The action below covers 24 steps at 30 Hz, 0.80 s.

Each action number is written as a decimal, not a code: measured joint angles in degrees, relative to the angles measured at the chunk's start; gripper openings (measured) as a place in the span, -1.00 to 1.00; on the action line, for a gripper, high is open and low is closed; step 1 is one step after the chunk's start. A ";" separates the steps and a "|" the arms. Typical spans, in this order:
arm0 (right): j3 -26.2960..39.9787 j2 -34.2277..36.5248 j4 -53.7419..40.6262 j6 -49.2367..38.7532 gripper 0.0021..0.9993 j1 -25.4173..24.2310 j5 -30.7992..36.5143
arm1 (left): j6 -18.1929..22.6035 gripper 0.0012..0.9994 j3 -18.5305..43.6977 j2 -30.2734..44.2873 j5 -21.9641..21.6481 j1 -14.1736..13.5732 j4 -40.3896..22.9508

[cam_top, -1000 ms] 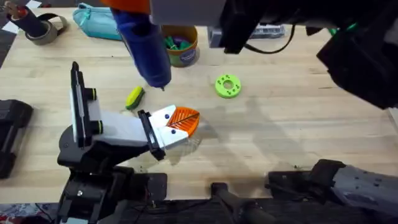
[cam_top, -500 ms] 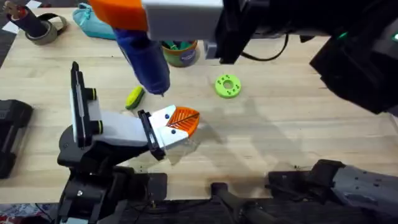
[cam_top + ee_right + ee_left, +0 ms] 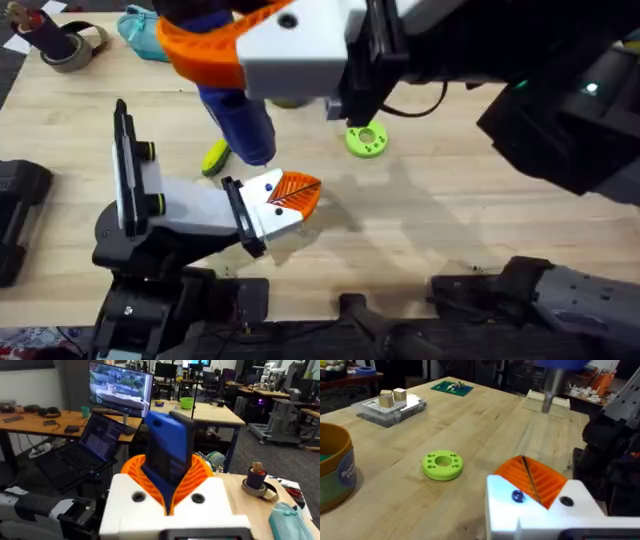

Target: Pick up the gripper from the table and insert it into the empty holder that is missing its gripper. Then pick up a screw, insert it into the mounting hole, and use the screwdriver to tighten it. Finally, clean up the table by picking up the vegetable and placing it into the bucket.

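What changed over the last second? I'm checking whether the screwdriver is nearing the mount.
The right gripper, shut on the blue screwdriver, moved toward the near edge and lower; the tip now sits just above the mounted white-and-orange gripper on the left arm. The yellow-green vegetable, green disc and teal pouch stayed put.
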 joint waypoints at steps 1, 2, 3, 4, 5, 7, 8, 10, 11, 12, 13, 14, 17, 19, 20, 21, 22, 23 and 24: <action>-0.27 0.00 0.11 -0.01 -0.95 0.01 0.01 | 0.00 -0.99 0.00 -0.01 0.00 0.00 0.00; -0.53 -0.01 0.16 -0.02 -0.95 0.01 0.01 | -0.01 -0.99 0.00 0.00 0.00 0.00 0.00; -0.82 -0.01 0.29 -0.02 -0.95 0.00 0.01 | -0.01 -0.99 0.00 0.00 0.00 0.01 0.00; -1.12 0.00 0.47 -0.06 -0.95 -0.01 0.01 | 0.00 -0.99 0.00 0.00 0.00 0.01 0.00; -1.47 -0.01 0.81 -0.13 -0.95 -0.01 0.01 | 0.00 -0.99 0.00 0.01 0.00 0.00 0.00; -2.31 -0.02 2.06 -0.16 -0.95 0.01 0.00 | 0.00 -0.99 0.00 0.00 0.00 0.00 0.00; -2.67 -0.01 2.49 -0.17 -0.95 0.01 0.00 | 0.00 -0.99 0.00 0.01 0.00 0.00 0.00; -3.19 -0.01 2.90 -0.16 -0.95 0.01 0.00 | 0.00 -0.99 0.00 0.01 0.01 0.01 0.00; -3.33 -0.01 2.94 -0.16 -0.95 0.01 0.01 | 0.00 -0.99 0.00 0.00 0.01 0.02 0.00; -3.42 -0.01 3.03 -0.16 -0.95 0.01 0.01 | 0.00 -0.99 0.00 -0.01 0.00 0.01 0.00; -3.47 0.00 3.08 -0.15 -0.95 0.01 0.01 | 0.00 -0.99 0.00 -0.01 0.00 0.00 0.00; -3.52 -0.01 3.12 -0.16 -0.95 0.01 0.01 | 0.00 -0.99 0.00 0.00 0.00 0.01 0.00; -3.83 -0.01 3.36 -0.17 -0.95 0.01 0.01 | 0.00 -0.99 0.00 0.00 0.00 0.00 0.00; -4.41 -0.01 4.12 -0.16 -0.95 0.01 0.01 | 0.00 -0.99 0.00 -0.01 0.00 0.00 0.00; -4.91 0.00 4.99 -0.18 -0.95 0.03 0.01 | 0.00 -0.99 0.00 0.00 0.00 0.00 0.00; -5.42 -0.01 5.84 -0.20 -0.95 0.09 0.01 | 0.00 -0.99 0.00 0.01 0.00 0.00 0.00; -5.89 -0.01 6.51 -0.19 -0.95 0.18 0.01 | -0.01 -0.99 0.00 0.00 0.00 0.00 0.00; -6.33 0.00 6.90 -0.18 -0.95 0.30 0.02 | -0.01 -0.99 0.00 -0.01 0.00 0.00 0.00; -6.71 0.00 7.05 -0.19 -0.95 0.41 0.02 | 0.00 -0.99 0.00 -0.01 0.00 0.00 0.00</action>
